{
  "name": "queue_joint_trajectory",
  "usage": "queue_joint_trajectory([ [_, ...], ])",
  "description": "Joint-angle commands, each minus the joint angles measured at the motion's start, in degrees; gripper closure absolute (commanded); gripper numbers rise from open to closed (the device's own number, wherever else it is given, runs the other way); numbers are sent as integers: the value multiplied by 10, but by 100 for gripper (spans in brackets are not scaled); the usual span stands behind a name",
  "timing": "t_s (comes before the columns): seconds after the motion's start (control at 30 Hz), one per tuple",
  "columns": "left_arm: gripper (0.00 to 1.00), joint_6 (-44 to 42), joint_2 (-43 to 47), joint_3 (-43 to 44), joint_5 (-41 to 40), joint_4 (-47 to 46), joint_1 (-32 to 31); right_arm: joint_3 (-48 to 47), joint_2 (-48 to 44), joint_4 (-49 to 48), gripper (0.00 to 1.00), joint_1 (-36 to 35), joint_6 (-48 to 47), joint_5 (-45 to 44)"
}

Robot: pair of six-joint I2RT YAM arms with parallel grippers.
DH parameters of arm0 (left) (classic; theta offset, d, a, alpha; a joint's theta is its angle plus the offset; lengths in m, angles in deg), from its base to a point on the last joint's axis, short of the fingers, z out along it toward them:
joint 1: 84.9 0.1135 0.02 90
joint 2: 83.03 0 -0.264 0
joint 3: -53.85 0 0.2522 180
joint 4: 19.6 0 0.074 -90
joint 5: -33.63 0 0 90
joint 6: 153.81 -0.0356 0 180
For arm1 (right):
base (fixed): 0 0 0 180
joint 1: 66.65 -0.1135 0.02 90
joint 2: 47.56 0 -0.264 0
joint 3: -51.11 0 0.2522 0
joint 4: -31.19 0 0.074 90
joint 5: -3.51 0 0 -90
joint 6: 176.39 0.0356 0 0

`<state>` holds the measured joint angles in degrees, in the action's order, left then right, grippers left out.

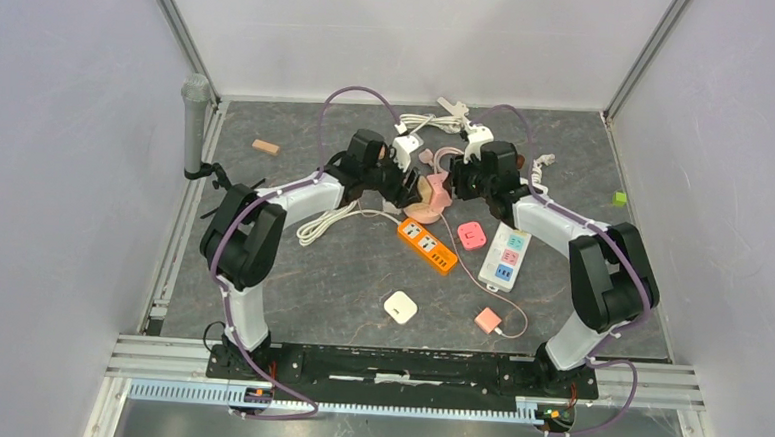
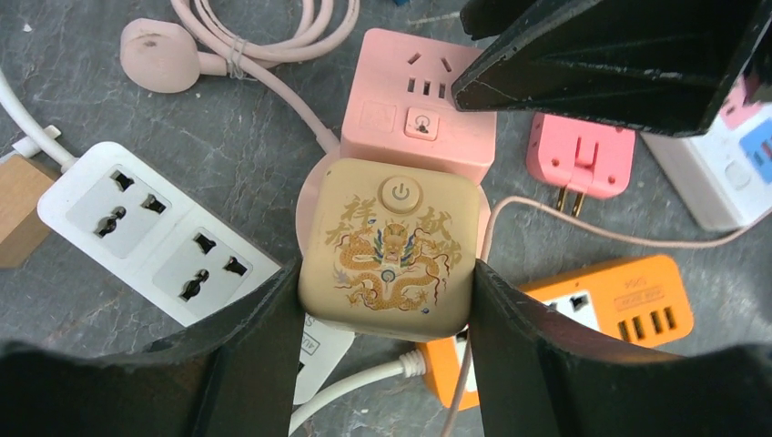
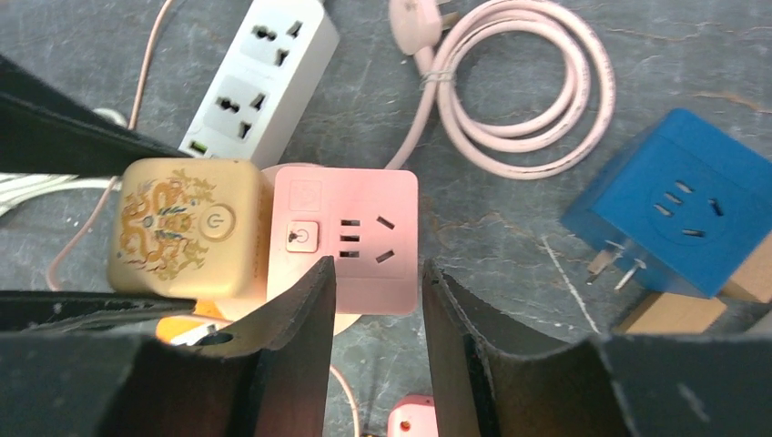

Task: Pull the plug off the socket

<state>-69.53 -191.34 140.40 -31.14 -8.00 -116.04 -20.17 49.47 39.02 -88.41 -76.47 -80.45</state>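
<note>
Left pincer was clamped on the gold cube plug, one finger against each flank, the cube seated between the tips with its dragon face toward the wrist camera. The pink cube socket lay just beyond the tips, butted against the far side of the plug. The mating face was hidden, so prong engagement could not be checked. Right pincer had its fingers apart, tips over the near edge of the socket, the plug off to its left. Nothing was seen held between them, and whether the tips pressed on the socket could not be told. Main risk as judged: the socket was unrestrained. If the right pincer merely hovered, a pull by the left arm would likely carry both cubes along in the air without parting them. Second: the plug's flanks looked smooth with rounded corners, so a stiff joint could let the fingers slide off. Third: the orange power strip and the white power strip flanked the left pincer closely, one on each side. A thin pink cord ran just beside the inner face of the finger on the orange-strip side. Whether it was pinched could not be told, but a retreat could snag it. Fourth: the two pincers stood very near each other across the cubes, so a twisting or off-axis pull risked finger contact or bent prongs.
</note>
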Motion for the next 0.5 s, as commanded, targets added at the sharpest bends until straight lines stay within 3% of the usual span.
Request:
queue_joint_trajectory([
  [0.0, 98, -88, 28, -4, 94, -53, 4, 25, 40, 206, 56, -7, -38, 14],
  [0.27, 96, -142, 2, -3, 125, -35, 4, -96, 5, 172, 50, 37, -22, 96],
  [0.37, 93, -163, -1, 1, 130, -28, 4, -138, 11, 171, 37, 55, -10, 108],
  [0.47, 92, -152, -10, 12, 129, -27, 4, -204, 51, 240, 30, 57, -5, 116],
])
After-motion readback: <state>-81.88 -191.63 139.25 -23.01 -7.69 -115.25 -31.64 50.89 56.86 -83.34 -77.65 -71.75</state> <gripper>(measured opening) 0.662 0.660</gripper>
